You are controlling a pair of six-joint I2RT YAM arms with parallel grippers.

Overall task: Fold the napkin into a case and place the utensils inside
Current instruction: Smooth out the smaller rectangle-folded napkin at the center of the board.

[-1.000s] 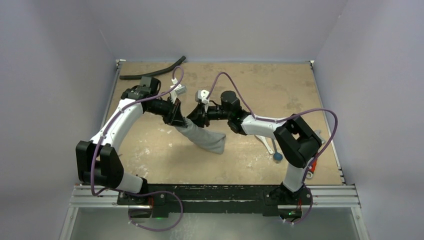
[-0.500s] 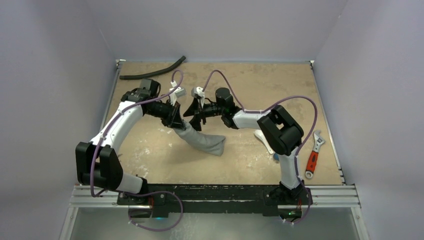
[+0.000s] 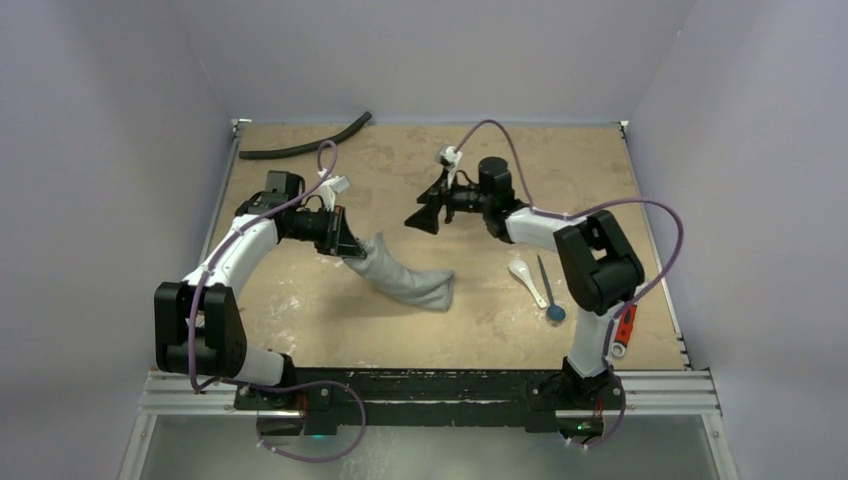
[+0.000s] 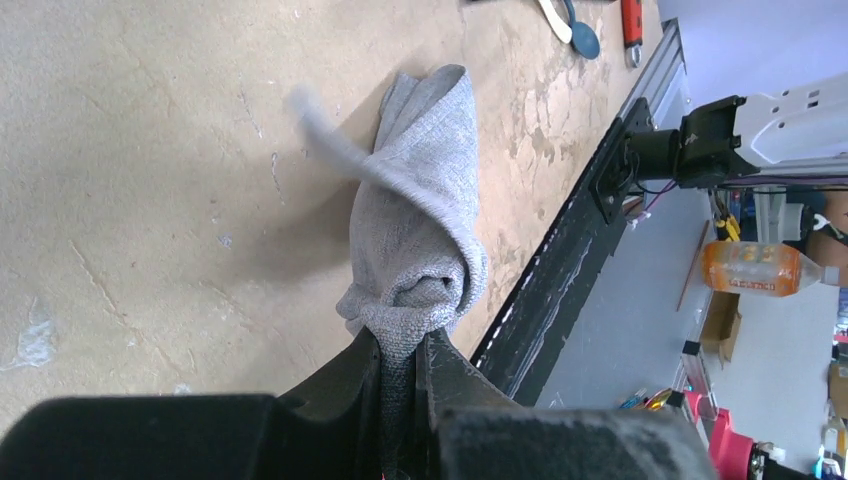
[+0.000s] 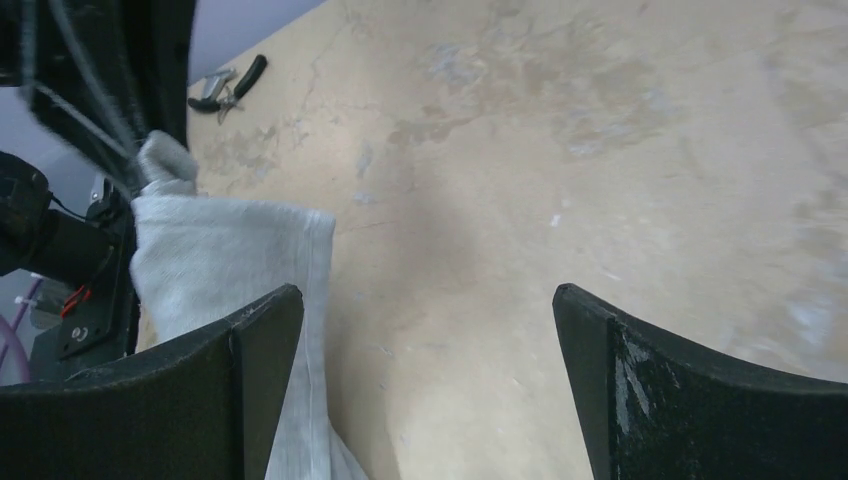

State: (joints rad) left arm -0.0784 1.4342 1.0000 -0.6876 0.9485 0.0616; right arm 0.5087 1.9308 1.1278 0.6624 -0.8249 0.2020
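one napkin, one spoon, one blue-tipped stick, one wrench, one hose.

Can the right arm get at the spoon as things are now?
Probably yes: the right gripper is open and empty, and the spoon lies uncovered close beside that arm.

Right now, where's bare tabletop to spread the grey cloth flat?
Bare tan tabletop: far right corner behind the right arm, and the near strip between the soft grey cloth napkin and the front rail. Crowded: near right, with small white spoon, dark blue-ended stick and red-handled wrench. Long black hose lines the far left.
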